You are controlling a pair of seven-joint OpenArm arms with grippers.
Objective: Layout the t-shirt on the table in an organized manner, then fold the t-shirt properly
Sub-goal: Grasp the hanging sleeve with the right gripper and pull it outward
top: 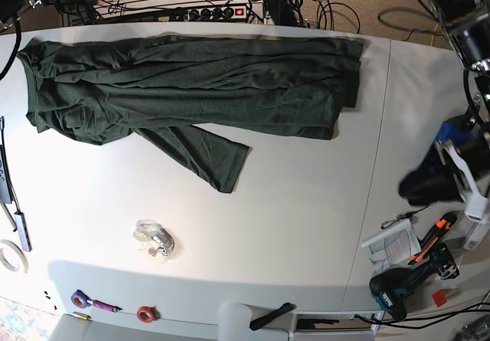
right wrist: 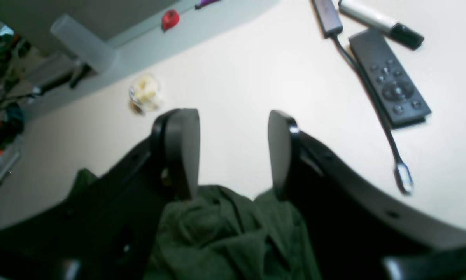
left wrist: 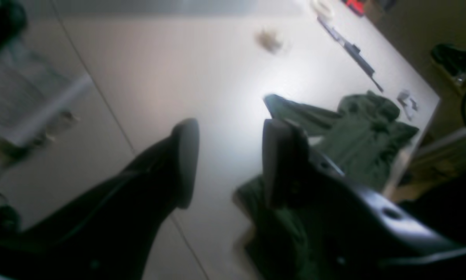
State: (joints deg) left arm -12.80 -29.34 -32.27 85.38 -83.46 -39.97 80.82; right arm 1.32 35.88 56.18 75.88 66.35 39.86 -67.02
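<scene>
The left gripper (left wrist: 225,163) stands with its jaws apart and nothing between them; bare white table (left wrist: 170,77) shows through the gap. The view is blurred. Just behind its right-hand finger, the t-shirt (left wrist: 357,136) lies bunched near the table's edge.

The right gripper (right wrist: 233,153) likewise has its jaws spread, holding nothing. Rumpled green fabric lies directly below the fingertips (right wrist: 184,155), and whether they touch the cloth cannot be told. Beyond it on the tabletop sit a dark remote control (right wrist: 390,79), a cable with a metal end (right wrist: 388,140), a white-and-black marker (right wrist: 381,23) and a small clear container of pale pieces (right wrist: 145,93).

In the overhead view, the shirt is spread lengthwise along the far edge of the table, spanning from the left edge to just short of the seam line (top: 375,165). It is wrinkled and partly doubled over, with one flap (top: 203,153) angling toward the table's middle. Nearer the front lies the clear container, well apart from the shirt. Two tape rolls (top: 111,306) rest at the front edge. Tools and papers (top: 406,257) occupy the panel right of the seam.
</scene>
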